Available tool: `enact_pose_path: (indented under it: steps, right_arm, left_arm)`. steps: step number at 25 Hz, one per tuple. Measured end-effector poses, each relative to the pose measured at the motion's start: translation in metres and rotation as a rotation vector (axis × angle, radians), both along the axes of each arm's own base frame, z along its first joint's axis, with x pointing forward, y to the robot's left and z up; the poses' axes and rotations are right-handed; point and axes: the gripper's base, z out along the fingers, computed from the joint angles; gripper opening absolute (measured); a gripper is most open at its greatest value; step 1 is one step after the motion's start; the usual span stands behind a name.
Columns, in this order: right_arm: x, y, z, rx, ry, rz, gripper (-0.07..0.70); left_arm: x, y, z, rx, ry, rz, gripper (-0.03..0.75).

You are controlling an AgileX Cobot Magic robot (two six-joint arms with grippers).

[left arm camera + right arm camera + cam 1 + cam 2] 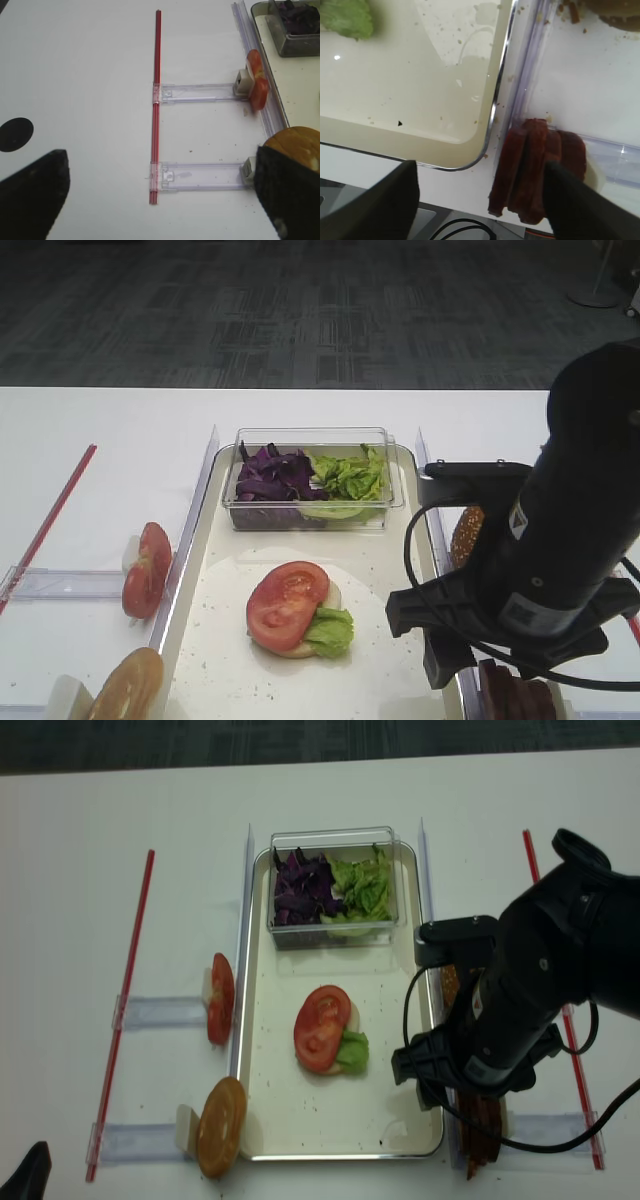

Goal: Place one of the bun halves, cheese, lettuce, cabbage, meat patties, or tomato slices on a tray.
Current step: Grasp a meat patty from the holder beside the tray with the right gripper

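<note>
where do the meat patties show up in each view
Exterior high: meat patties at the bottom right, just off the tray, under the right arm.
Right wrist: lower right, standing on edge beside the tray's corner.
Left wrist: not in it.
Realsense: lower right, right of the tray.
Shared landmark: the tray's right rim.

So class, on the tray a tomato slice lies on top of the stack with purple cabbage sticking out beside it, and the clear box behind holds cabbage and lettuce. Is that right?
Not quite. What sticks out beside the tomato slice on the tray is green lettuce, not purple cabbage; the exterior high view shows it. The clear box behind does hold cabbage and more lettuce.
</note>
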Motion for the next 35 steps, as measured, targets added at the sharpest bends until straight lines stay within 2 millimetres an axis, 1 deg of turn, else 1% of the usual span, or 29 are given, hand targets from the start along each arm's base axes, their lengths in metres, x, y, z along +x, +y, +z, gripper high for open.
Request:
enact_pose_path:
  steps: [11, 16, 22, 28, 35]
  right_arm:
    - [0.0, 0.002, 0.0, 0.02, 0.009, -0.015, 0.539]
    - [-0.002, 0.004, 0.001, 0.045, 0.025, -0.025, 0.51]
    - [-0.002, 0.004, 0.001, 0.049, 0.026, -0.023, 0.502]
    - [0.001, 0.006, -0.008, 0.025, 0.056, -0.021, 0.501]
    - [0.004, 0.008, -0.012, 0.015, 0.063, -0.018, 0.5]
  left_arm:
    - [0.0, 0.0, 0.0, 0.0, 0.0, 0.0, 0.69]
    - [0.0, 0.0, 0.0, 0.0, 0.0, 0.0, 0.69]
    - [0.0, 0.0, 0.0, 0.0, 0.0, 0.0, 0.69]
    - [0.0, 0.0, 0.0, 0.0, 0.0, 0.0, 0.69]
    - [0.0, 0.0, 0.0, 0.0, 0.0, 0.0, 0.69]
